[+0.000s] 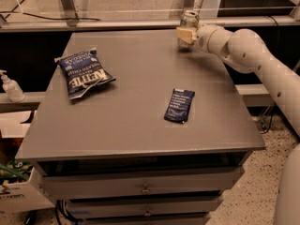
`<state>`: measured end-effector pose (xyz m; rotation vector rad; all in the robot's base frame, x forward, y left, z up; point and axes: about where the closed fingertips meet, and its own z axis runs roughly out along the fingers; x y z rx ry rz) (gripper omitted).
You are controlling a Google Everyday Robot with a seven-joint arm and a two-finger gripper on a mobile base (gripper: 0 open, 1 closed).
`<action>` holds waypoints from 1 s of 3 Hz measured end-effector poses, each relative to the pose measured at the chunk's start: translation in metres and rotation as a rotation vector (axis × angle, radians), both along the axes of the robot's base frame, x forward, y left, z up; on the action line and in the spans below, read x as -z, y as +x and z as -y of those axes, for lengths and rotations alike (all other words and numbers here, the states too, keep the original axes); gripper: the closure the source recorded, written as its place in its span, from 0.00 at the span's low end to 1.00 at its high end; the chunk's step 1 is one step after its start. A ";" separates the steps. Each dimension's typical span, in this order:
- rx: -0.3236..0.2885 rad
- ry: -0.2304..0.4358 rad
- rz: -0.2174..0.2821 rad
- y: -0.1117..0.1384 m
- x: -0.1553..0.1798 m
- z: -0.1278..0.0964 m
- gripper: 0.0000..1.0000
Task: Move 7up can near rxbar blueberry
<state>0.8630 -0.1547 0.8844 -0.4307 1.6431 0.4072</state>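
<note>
The 7up can stands upright at the far right back of the grey table; its top and bottom show. My gripper is right at the can, halfway up its body, and covers its middle. The cream arm reaches in from the right. The rxbar blueberry, a flat dark navy wrapper with pale text, lies on the table's right half, well in front of the can and apart from it.
A larger crinkled blue chip bag lies on the table's left part. A metal rail runs behind the table. A white pump bottle stands on a ledge at the left. Drawers sit under the table top.
</note>
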 end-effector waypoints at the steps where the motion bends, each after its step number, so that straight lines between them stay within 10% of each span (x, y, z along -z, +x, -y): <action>1: -0.099 -0.005 -0.004 -0.038 -0.013 -0.008 1.00; 3: -0.256 -0.110 -0.070 -0.133 -0.015 -0.003 1.00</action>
